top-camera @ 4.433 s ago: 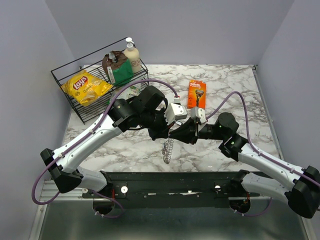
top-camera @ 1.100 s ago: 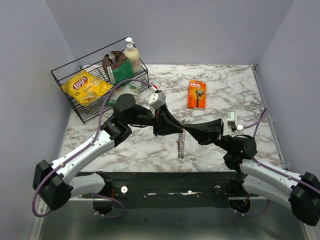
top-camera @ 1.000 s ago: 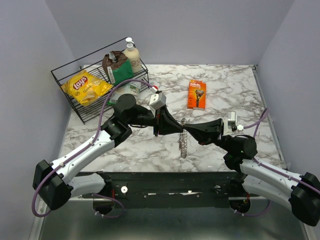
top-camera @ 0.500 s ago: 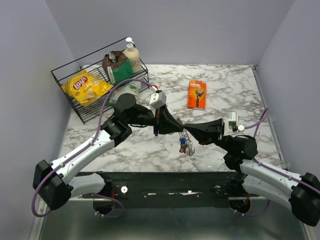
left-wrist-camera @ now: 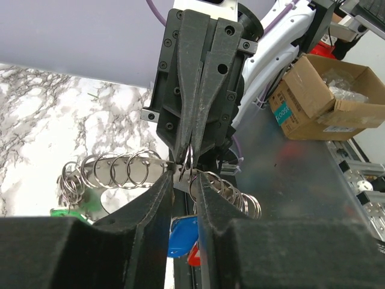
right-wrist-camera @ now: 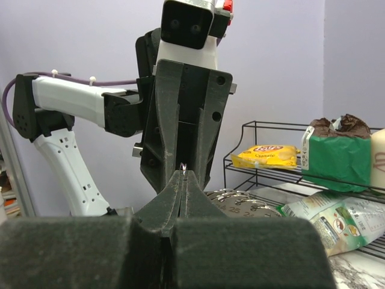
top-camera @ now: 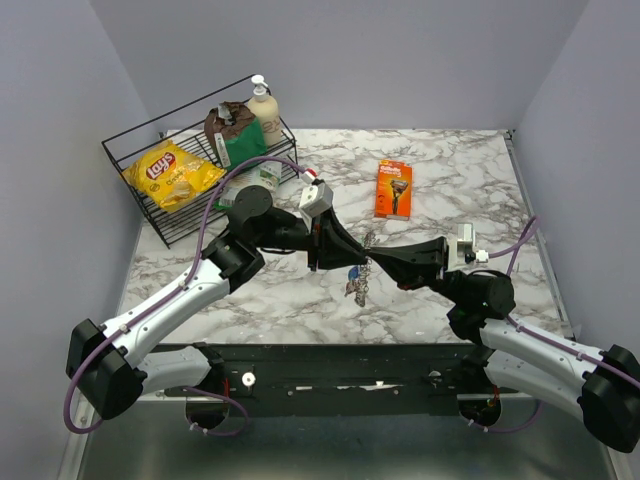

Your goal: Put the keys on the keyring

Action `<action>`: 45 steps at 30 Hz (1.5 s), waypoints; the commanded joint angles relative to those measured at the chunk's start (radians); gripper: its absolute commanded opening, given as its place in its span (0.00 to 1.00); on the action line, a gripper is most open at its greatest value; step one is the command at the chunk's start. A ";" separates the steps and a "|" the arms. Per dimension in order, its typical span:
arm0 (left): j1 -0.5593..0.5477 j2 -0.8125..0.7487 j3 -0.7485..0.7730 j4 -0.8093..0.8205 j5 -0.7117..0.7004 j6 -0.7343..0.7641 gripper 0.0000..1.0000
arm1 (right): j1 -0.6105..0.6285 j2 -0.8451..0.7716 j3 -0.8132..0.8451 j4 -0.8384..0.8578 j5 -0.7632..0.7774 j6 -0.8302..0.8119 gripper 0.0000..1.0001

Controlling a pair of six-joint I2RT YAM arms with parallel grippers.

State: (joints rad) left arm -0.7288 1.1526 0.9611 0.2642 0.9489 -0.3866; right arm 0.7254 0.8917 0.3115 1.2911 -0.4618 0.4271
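Clamping keyring tip-to-tip — L pincer still ajar, R pincer — keys dangling, table edges far.

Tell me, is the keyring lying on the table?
No, the keyring is held up between the left gripper and right gripper, pinched at the right one's tips.

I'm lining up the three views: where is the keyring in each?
Top external: keyring at centre, hanging where left tool meets right tool.
Left wrist: keyring centre, strung across the fingertips.
Right wrist: keyring lower centre-right, behind the fingers.
Shared landmark: the left tool, black and tapered.
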 commanded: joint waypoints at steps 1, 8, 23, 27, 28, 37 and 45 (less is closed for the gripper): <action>-0.004 0.007 0.037 0.017 -0.019 0.006 0.24 | 0.003 -0.013 0.011 0.386 0.011 -0.001 0.01; -0.004 0.024 0.054 0.012 -0.002 0.002 0.00 | 0.000 -0.010 0.008 0.386 0.008 0.001 0.01; -0.004 0.056 0.240 -0.535 -0.241 0.273 0.00 | 0.002 -0.030 -0.049 0.364 0.078 -0.050 0.46; -0.004 0.065 0.278 -0.676 -0.314 0.324 0.00 | 0.002 -0.048 -0.066 0.340 0.078 -0.074 0.69; -0.004 0.067 0.289 -0.703 -0.328 0.343 0.00 | 0.002 -0.054 -0.069 0.330 0.068 -0.091 0.73; -0.012 0.130 0.461 -1.017 -0.488 0.456 0.00 | 0.002 -0.252 0.061 -0.339 0.028 -0.376 0.96; -0.076 0.223 0.603 -1.249 -0.631 0.529 0.00 | 0.002 -0.185 0.305 -0.953 -0.044 -0.568 1.00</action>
State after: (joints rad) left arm -0.7708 1.3300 1.4868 -0.8246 0.4194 0.0799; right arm 0.7250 0.6640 0.5549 0.6872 -0.4255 -0.0040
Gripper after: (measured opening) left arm 0.009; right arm 0.997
